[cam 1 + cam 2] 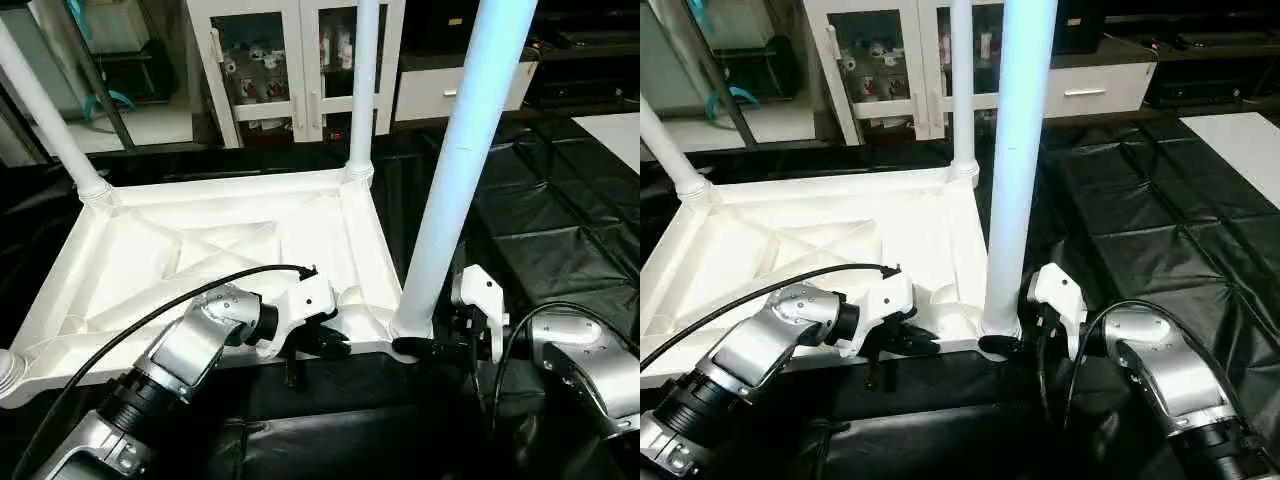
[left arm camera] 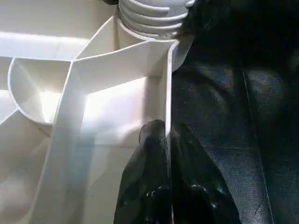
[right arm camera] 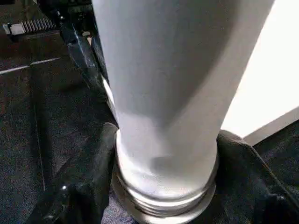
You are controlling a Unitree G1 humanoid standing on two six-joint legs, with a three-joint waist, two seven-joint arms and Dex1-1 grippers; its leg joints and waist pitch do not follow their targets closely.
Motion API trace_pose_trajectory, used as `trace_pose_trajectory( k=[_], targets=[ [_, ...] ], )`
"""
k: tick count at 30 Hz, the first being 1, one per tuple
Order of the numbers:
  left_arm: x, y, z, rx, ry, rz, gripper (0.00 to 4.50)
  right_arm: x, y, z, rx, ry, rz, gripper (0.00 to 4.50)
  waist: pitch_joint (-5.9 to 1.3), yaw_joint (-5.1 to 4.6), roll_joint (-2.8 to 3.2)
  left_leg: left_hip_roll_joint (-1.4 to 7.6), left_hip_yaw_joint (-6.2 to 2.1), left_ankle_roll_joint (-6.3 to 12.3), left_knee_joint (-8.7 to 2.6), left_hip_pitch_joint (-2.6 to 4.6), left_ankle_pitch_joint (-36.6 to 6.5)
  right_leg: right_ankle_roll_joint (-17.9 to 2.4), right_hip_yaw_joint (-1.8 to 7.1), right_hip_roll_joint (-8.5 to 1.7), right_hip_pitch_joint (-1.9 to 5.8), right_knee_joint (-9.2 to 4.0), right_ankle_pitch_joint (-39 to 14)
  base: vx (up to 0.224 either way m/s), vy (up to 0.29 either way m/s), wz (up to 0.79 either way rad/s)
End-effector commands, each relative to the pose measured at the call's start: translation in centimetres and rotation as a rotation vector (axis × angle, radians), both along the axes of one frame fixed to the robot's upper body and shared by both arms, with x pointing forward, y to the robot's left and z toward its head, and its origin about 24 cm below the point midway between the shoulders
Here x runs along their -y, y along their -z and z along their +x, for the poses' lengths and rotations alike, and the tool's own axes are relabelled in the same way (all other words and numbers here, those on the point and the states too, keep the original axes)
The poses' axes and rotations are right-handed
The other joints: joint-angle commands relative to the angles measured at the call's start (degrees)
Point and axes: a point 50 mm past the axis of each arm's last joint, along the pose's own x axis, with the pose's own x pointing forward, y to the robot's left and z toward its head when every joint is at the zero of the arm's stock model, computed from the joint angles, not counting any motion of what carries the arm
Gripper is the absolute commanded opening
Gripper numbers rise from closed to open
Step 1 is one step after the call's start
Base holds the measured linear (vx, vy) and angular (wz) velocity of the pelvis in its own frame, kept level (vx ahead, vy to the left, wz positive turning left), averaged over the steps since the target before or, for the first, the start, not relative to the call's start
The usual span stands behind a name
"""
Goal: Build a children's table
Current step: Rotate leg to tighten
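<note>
The white table top (image 1: 210,250) lies upside down with its X-ribbed underside facing up. Tapered white legs stand in the far left socket (image 1: 50,110), the far right socket (image 1: 363,90) and the near right socket (image 1: 460,170). The near left corner (image 1: 8,372) also carries a ribbed leg base at the picture's edge. My left gripper (image 1: 322,343) is shut on the top's thin near rim (image 2: 167,93), one finger on each side of the wall. My right gripper (image 1: 412,347) is shut on the base of the near right leg (image 3: 163,116), just above its threaded collar.
A black padded sheet (image 1: 560,230) covers the surface under and around the table top. A white cabinet with glass doors (image 1: 270,70) and a white drawer unit (image 1: 450,90) stand behind. A white panel (image 1: 615,130) lies at the far right.
</note>
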Motion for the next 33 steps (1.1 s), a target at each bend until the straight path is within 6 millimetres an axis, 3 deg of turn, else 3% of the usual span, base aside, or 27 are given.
trace_pose_trajectory(
  k=[1,2,5,6,8,9,10,11,12,16,18,20,22,23,24,27,29,30,33],
  targets=[
    [0.4,0.6,-0.2,-0.032,0.002,0.014,0.00,-0.4,0.1,0.5,0.016,0.063,0.035,2.75,-3.15,0.21,-0.91,4.94,-2.58,5.69,-4.24,1.14,-7.9,-17.3,1.93,-3.88,2.05,-3.36,-0.4,0.000,0.000,0.00],
    [0.4,0.6,-0.1,-0.028,-0.012,0.010,0.00,-0.5,0.1,0.8,0.024,0.089,0.041,2.75,-3.07,0.06,-0.91,4.86,-2.55,5.15,-4.33,1.14,-8.8,-17.2,1.94,-3.85,2.01,-3.48,-1.6,0.000,0.000,0.00],
    [1.0,0.9,1.1,0.009,-0.141,-0.015,0.00,-0.5,0.6,2.9,0.084,0.390,0.119,2.75,-2.94,-0.65,-0.93,4.68,-2.69,2.62,-4.70,1.20,-11.4,-16.4,1.91,-3.83,1.97,-3.97,-6.5,0.000,0.000,0.00],
    [1.0,0.9,1.1,0.009,-0.141,-0.015,0.00,-0.5,0.6,2.9,0.084,0.390,0.119,2.75,-2.86,-0.91,-0.95,4.61,-2.75,1.64,-4.82,1.25,-12.6,-15.9,1.92,-3.86,1.83,-4.20,-8.4,0.000,0.000,0.00],
    [2.2,1.1,2.0,0.015,-0.230,-0.049,0.00,-1.0,1.2,3.9,0.071,0.581,0.200,2.75,-2.84,-1.11,-1.06,4.58,-2.78,0.77,-4.93,1.31,-13.5,-15.1,1.96,-3.89,1.76,-4.49,-10.0,0.000,0.000,0.00],
    [2.7,1.2,2.4,0.019,-0.265,-0.060,0.00,-1.2,1.5,4.2,0.073,0.633,0.207,2.75,-3.01,-1.15,-0.79,4.49,-2.74,0.57,-4.89,1.30,-13.2,-14.8,1.97,-3.85,1.64,-4.41,-9.6,0.000,0.000,0.00],
    [3.2,1.3,2.7,0.020,-0.299,-0.065,0.00,-1.5,1.8,4.5,0.075,0.689,0.201,2.75,-3.03,-1.15,-1.26,4.59,-2.75,0.41,-4.96,1.35,-13.0,-14.7,1.95,-3.71,1.70,-4.46,-8.6,0.000,0.000,0.00],
    [3.2,1.3,2.7,0.020,-0.299,-0.065,0.00,-1.5,1.8,4.5,0.075,0.690,0.201,2.75,-3.00,-1.13,-1.11,4.48,-2.69,0.49,-4.94,1.29,-12.6,-14.6,1.98,-3.71,1.64,-4.43,-8.3,0.000,0.000,0.00],
    [4.2,1.4,3.6,0.032,-0.391,-0.061,0.00,-1.8,2.6,5.3,0.073,0.843,0.148,2.75,-3.00,-1.09,-1.47,4.47,-2.57,0.79,-4.88,1.22,-12.4,-14.6,2.07,-3.80,1.46,-4.38,-8.0,0.000,0.000,0.00],
    [5.5,1.8,4.8,0.082,-0.510,0.002,0.00,-2.6,3.6,6.3,0.083,1.053,0.028,2.75,-2.97,-0.95,-1.25,4.28,-2.64,0.22,-4.99,1.28,-11.6,-13.5,2.04,-3.83,1.49,-4.72,-9.2,0.000,0.000,0.00],
    [5.7,1.9,4.9,0.096,-0.520,0.019,0.00,-3.0,3.7,6.5,0.080,1.072,0.016,2.75,-3.08,-0.80,-1.28,4.33,-2.66,0.27,-4.96,1.44,-11.9,-13.1,2.02,-3.81,1.41,-4.79,-8.9,0.000,0.000,0.00],
    [6.3,2.0,5.0,0.109,-0.536,0.025,0.00,-4.4,3.4,6.9,0.104,1.070,0.006,2.75,-3.08,-0.68,-0.89,4.36,-2.66,0.27,-5.07,1.44,-12.2,-12.7,2.03,-3.81,1.41,-4.74,-8.5,0.000,0.000,0.00],
    [6.7,2.1,5.0,0.112,-0.536,0.024,0.00,-5.5,2.9,7.2,0.152,1.032,0.004,2.75,-3.02,-0.47,-0.99,4.44,-2.67,0.08,-5.26,1.47,-13.2,-12.3,2.00,-3.81,1.36,-4.90,-8.6,0.000,0.000,0.00],
    [6.7,2.1,5.0,0.112,-0.533,0.023,0.00,-5.8,2.7,7.3,0.170,1.016,0.002,2.75,-2.97,-0.45,-0.72,4.42,-2.74,-0.15,-5.33,1.46,-13.8,-12.2,2.00,-3.83,1.35,-4.86,-9.0,0.000,0.000,0.00],
    [6.7,2.1,5.0,0.111,-0.529,0.023,0.00,-5.8,2.6,7.3,0.185,1.015,0.005,2.75,-2.84,-0.46,-0.92,4.46,-2.75,-0.57,-5.49,1.52,-15.4,-11.8,2.00,-3.84,1.31,-5.11,-10.4,0.000,0.000,0.00],
    [6.2,2.1,5.1,0.115,-0.517,0.025,0.00,-5.4,2.2,7.6,0.203,1.040,0.036,2.75,-2.70,-0.62,-0.60,4.44,-2.87,-1.51,-5.75,1.62,-18.5,-10.8,2.07,-3.88,1.10,-5.48,-13.6,0.000,0.000,0.00],
    [5.8,2.1,5.0,0.113,-0.500,0.025,0.00,-5.3,1.8,7.4,0.207,1.018,0.074,2.75,-2.78,-0.59,-0.77,4.39,-2.87,-1.25,-5.72,1.45,-17.8,-10.5,2.14,-3.97,1.21,-5.45,-13.4,0.000,0.000,0.00],
    [5.5,2.1,5.0,0.112,-0.495,0.026,0.00,-5.1,1.5,7.3,0.215,1.014,0.086,3.09,-2.80,-0.56,-1.09,4.46,-2.80,-0.69,-5.69,1.37,-16.7,-10.6,2.17,-3.96,1.23,-5.44,-12.4,0.000,0.000,0.00],
    [4.7,2.1,4.8,0.109,-0.464,0.029,0.00,-4.6,1.1,6.9,0.229,0.998,0.098,3.47,-3.04,-0.24,-0.61,4.62,-2.76,0.86,-5.51,1.11,-12.6,-11.1,2.11,-3.92,1.48,-4.94,-7.6,0.000,0.000,0.00]
  ],
)
